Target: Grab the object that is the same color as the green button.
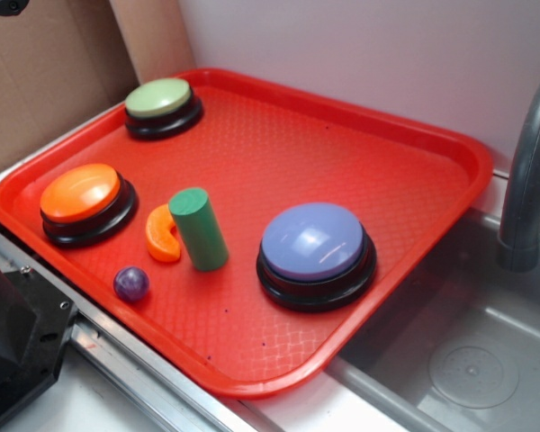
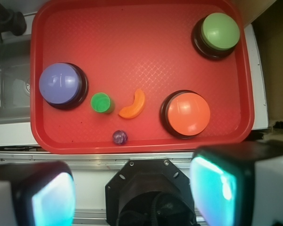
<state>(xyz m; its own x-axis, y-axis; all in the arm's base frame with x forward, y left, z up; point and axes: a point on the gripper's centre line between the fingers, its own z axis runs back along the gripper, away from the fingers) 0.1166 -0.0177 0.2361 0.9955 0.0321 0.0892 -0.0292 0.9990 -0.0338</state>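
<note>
The green cylinder block (image 1: 198, 229) stands upright on the red tray (image 1: 342, 153), between the orange crescent (image 1: 162, 236) and the lavender-blue button (image 1: 315, 241). In the wrist view I see it from above (image 2: 101, 102). The sage-green button (image 1: 159, 97) sits at the tray's far corner and shows in the wrist view at the upper right (image 2: 220, 31). My gripper (image 2: 132, 193) is open and empty, high above the tray's near edge, its teal pads (image 2: 214, 186) wide apart. It is out of the exterior view.
An orange button (image 1: 81, 193) and a small purple ball (image 1: 131, 283) sit at the tray's left and near side. A grey sink (image 1: 468, 342) with a faucet (image 1: 531, 180) lies right of the tray. The black robot base (image 2: 151, 188) is below the gripper.
</note>
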